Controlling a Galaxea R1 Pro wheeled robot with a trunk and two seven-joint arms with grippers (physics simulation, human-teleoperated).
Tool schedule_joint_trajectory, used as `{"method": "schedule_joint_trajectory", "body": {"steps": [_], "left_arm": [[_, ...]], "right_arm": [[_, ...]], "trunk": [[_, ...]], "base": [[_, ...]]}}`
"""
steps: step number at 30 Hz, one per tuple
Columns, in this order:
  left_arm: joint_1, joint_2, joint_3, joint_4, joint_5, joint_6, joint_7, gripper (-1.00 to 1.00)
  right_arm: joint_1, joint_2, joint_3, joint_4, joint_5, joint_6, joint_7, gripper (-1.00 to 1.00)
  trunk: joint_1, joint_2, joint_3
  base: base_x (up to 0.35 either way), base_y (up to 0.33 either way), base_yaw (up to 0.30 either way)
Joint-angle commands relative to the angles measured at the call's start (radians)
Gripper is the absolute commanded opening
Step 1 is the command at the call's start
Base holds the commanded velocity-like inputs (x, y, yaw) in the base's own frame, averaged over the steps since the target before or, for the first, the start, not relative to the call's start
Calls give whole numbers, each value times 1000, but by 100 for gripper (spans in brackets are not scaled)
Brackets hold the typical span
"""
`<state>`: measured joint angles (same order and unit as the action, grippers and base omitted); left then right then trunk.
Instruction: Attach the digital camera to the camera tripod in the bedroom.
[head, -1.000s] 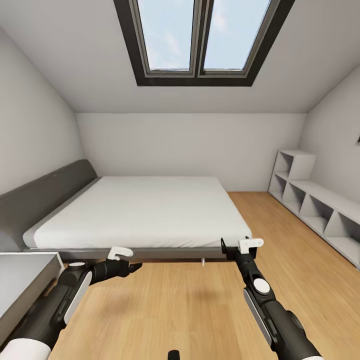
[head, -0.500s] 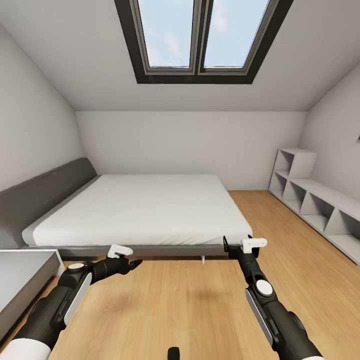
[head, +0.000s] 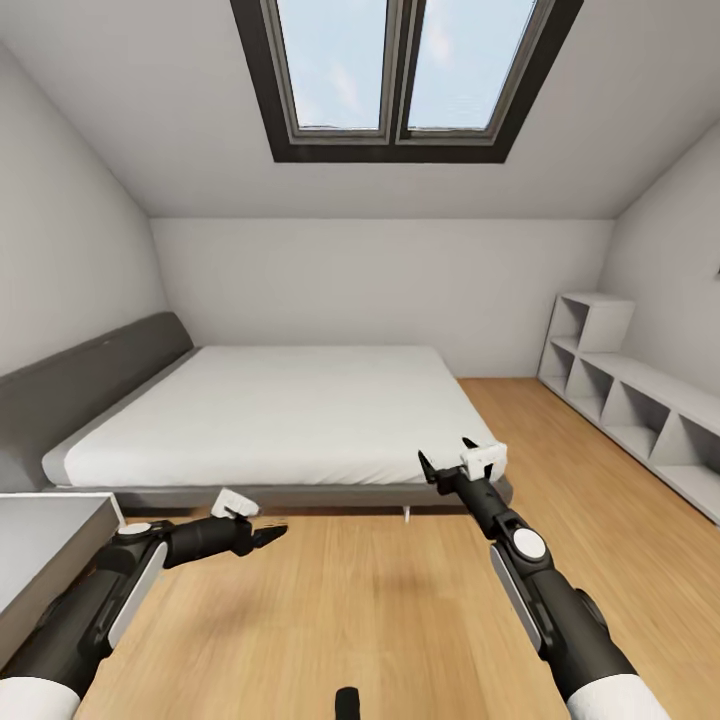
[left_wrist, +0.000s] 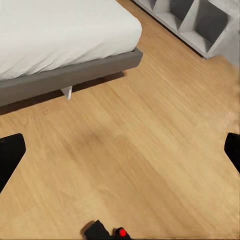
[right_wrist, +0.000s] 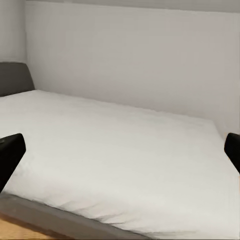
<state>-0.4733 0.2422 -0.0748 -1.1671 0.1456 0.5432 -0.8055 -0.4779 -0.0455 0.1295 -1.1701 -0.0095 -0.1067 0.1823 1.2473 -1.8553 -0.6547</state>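
The camera tripod (left_wrist: 113, 233), black with a red round button, is partly in view at the edge of the left wrist view. The digital camera is out of view. My left gripper (head: 272, 533) hangs low over the floor in front of the bed, pointing right. Its fingers (left_wrist: 10, 155) stand far apart, open and empty. My right gripper (head: 445, 452) is raised at the bed's near right corner, facing the mattress. Its fingers (right_wrist: 11, 150) are spread wide with nothing between them.
A grey-framed white bed (head: 280, 410) fills the middle of the bedroom. A white cubby shelf (head: 640, 400) runs along the right wall. A grey-and-white furniture top (head: 40, 535) sits at the near left. Light wood floor (head: 380, 600) stretches ahead, under a double skylight (head: 400, 70).
My right gripper has moved up and to the left and has turned toward the bed. My left arm has sunk a little and swung slightly outward.
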Motion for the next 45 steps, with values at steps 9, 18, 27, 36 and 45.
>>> {"method": "schedule_joint_trajectory", "body": {"steps": [9, 18, 27, 36, 45], "left_arm": [[-1, 14, -3, -3, 7, 7, -71, 100], [0, 19, -17, -2, 4, 8, -99, 100], [-1, 42, -31, -2, 4, 6, -154, 100], [-1, 53, -42, -3, -2, -5, -219, 100], [-1, 65, -108, -3, -73, -58, -255, 100]], "right_arm": [[-10, -1, 4, 2, 0, -3, 119, 100], [-11, -2, -4, 5, 0, -2, 142, 100], [-11, -1, -51, 6, -1, -4, 148, 100], [-11, -1, -61, 6, 0, -5, 149, 100], [-11, -1, -63, 6, 0, -6, 149, 100]], "trunk": [[35, -64, -29], [69, -127, -58], [104, -190, -86], [138, -253, -114], [173, -316, -142]], "base": [[0, 0, 0], [0, 0, 0], [0, 0, 0], [0, 0, 0], [0, 0, 0]]}}
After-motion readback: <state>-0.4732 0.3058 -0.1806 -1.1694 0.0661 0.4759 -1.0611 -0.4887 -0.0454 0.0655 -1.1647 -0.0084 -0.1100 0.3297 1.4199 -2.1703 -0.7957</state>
